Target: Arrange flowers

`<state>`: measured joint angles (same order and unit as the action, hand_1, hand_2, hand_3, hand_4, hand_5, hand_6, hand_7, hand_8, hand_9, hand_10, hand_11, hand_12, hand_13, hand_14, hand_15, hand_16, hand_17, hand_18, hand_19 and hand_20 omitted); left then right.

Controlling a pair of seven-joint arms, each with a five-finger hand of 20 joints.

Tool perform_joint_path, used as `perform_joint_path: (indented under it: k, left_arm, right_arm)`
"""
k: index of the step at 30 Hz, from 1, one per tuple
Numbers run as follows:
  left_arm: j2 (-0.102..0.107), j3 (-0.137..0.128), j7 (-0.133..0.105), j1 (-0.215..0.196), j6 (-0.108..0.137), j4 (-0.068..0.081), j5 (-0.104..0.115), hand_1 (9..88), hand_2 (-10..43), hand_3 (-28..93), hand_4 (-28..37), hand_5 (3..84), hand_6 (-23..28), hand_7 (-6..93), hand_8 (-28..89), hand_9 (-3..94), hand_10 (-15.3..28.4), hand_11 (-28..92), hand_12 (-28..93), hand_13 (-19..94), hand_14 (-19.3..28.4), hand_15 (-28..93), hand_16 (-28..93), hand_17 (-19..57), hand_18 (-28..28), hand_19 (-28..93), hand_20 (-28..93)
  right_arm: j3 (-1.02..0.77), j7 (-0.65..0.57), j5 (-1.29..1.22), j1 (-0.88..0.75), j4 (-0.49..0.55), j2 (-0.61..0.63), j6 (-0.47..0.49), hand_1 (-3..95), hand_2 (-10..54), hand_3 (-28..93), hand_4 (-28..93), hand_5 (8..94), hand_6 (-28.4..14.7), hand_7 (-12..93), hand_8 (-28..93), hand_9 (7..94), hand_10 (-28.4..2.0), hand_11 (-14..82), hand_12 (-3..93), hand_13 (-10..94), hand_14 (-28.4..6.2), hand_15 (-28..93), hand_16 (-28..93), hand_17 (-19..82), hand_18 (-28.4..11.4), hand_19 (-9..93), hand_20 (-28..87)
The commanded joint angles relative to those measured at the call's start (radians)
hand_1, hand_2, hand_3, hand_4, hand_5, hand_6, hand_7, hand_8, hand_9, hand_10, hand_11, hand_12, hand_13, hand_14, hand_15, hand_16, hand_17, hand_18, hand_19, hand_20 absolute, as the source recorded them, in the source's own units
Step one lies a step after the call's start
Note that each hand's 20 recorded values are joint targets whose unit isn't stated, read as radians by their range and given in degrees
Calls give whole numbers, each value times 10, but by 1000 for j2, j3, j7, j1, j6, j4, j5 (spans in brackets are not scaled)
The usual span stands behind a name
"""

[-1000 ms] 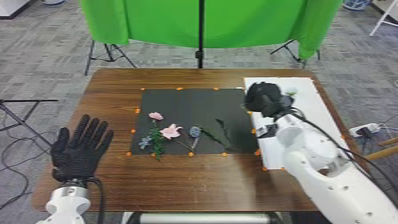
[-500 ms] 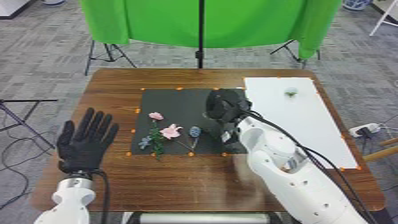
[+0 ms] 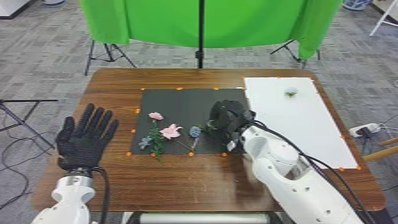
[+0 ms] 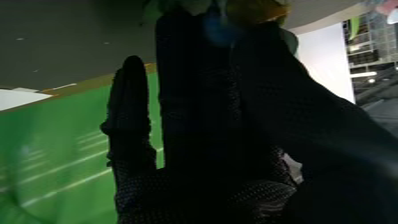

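Nearby, left of right hand (image 3: 229, 118) | bluish flower head (image 3: 195, 131) | grip: can't tell

Right hand (image 3: 229, 117), black fabric glove (image 4: 195, 145), fingers extended toward twelve. Blurred yellow-orange thing (image 4: 256, 10) just past fingertips, between twelve and one, too unclear to name. Flat dark grey mat (image 4: 71, 45) at ten. Bright green cloth (image 4: 53, 155) at eight. Flat white sheet (image 4: 326, 57) between one and two. Small pink patch (image 4: 384, 6) beyond, same direction.

Head view bright; wrist view dim, glare-streaked.
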<state>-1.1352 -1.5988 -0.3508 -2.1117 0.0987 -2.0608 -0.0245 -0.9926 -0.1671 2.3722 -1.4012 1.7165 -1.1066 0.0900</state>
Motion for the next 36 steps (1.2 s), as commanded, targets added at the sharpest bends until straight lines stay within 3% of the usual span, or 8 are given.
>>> perform_joint_path:
  k: [1,10,15,20,24,29,32,36]
  left_arm:
    - [11,7,5,24,-4,10,-6,266,164,765,-283,430,94,115,-98,365,153,180,94,275,156,310,-64,-81,139,319,97]
    - [13,11,-23,28,18,11,2,267,164,767,-283,416,92,114,-99,362,154,179,92,275,156,309,-64,-81,139,319,98]
    - [9,11,-26,23,9,8,-2,269,161,766,-283,412,90,116,-99,362,155,180,92,275,157,311,-64,-80,139,318,99]
    - [11,13,-27,20,0,5,-12,269,159,763,-283,412,90,117,-100,361,155,181,92,275,156,311,-65,-80,138,317,99]
    - [15,9,-42,0,4,-3,-9,268,158,762,-283,416,91,118,-101,361,156,181,91,276,157,312,-65,-80,139,317,99]
    - [20,10,-47,0,-13,-2,-16,272,166,776,-283,421,91,118,-101,363,156,182,91,278,156,312,-65,-79,139,315,99]
    - [20,11,-54,0,-10,-2,-12,273,166,775,-283,422,91,118,-101,364,155,182,91,278,156,312,-66,-78,139,314,99]
    - [35,16,-53,-3,-13,-5,-9,274,166,774,-283,424,92,118,-101,365,156,181,91,279,157,313,-65,-78,139,313,100]
  right_arm:
    - [-27,29,-9,-13,21,1,-30,542,-95,759,-283,682,30,225,-158,706,-107,182,192,638,-55,336,323,264,-195,756,338]
    - [-58,10,-25,-28,59,22,-6,498,-95,834,-283,645,28,226,-164,624,-107,168,156,576,-73,414,236,258,-194,762,336]
    - [-109,-32,-9,-4,39,32,-77,474,-95,854,-283,617,21,222,-164,581,-122,151,152,536,-90,430,187,255,-193,762,330]
    - [-214,-125,-7,29,-10,56,-183,432,-95,872,-283,569,3,225,-168,494,-151,139,145,392,-132,328,140,207,-184,678,282]
    - [-254,-163,3,93,-101,94,-124,402,-95,878,-283,512,-7,220,-166,426,-157,120,136,302,-156,257,136,153,-176,601,240]
    - [-212,-196,-28,202,-254,122,-96,374,-95,871,-283,480,-26,212,-160,409,-168,127,137,282,-168,239,145,132,-178,573,221]
    - [-235,-163,13,244,-315,103,37,374,-95,871,-283,472,-25,212,-161,395,-164,125,130,277,-164,224,142,126,-179,558,212]
    - [-241,-172,-1,277,-379,87,83,373,-95,867,-283,440,-22,205,-160,358,-150,105,120,259,-160,188,142,119,-168,518,193]
